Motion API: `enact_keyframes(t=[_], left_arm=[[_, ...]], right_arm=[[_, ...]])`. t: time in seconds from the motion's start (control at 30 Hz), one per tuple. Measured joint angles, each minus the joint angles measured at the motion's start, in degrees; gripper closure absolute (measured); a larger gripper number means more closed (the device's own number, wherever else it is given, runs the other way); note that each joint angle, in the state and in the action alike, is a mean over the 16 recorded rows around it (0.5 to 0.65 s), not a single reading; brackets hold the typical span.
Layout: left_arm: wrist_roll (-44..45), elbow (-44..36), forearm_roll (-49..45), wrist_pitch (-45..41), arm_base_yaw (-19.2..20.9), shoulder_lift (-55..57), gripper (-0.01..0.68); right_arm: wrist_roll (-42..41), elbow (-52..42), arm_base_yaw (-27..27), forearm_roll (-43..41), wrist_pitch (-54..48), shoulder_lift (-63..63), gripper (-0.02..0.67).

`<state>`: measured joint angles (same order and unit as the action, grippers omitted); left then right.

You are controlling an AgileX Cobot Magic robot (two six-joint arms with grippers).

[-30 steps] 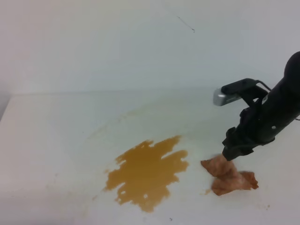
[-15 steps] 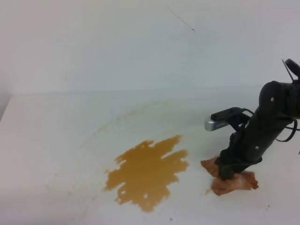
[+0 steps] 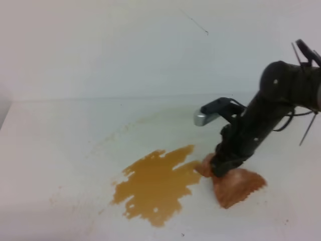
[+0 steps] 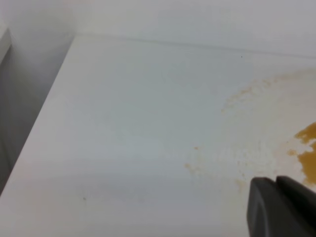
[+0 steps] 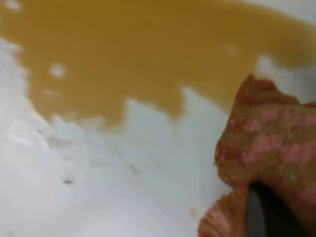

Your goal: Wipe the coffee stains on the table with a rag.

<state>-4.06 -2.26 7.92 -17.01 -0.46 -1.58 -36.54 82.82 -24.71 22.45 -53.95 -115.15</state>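
Exterior high view shows the right gripper [image 3: 219, 169] clenched on the rag [image 3: 235, 185], its left tip touching the coffee stains [image 3: 155, 186] on the table [image 3: 60, 145].

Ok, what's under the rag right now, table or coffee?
Mostly bare white table shows around the rag. Its left tip meets the edge of the coffee stains. Directly beneath is covered by cloth and the right gripper clamped on it.
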Motion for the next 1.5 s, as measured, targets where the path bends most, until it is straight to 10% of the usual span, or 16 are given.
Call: enact_keyframes(t=[0.43,1.0,1.5], left_arm=[[0.0,0.0,0.0,0.0,0.0,0.0,0.672],[0.0,0.0,0.0,0.0,0.0,0.0,0.672],[0.0,0.0,0.0,0.0,0.0,0.0,0.672]], right_arm=[[-4.3,6.6,-14.0,0.7,1.3,0.0,0.615],[-10.5,7.3,-16.2,2.5,1.1,0.8,0.227],[-10.7,7.3,-16.2,-1.6,5.5,-5.1,0.345]])
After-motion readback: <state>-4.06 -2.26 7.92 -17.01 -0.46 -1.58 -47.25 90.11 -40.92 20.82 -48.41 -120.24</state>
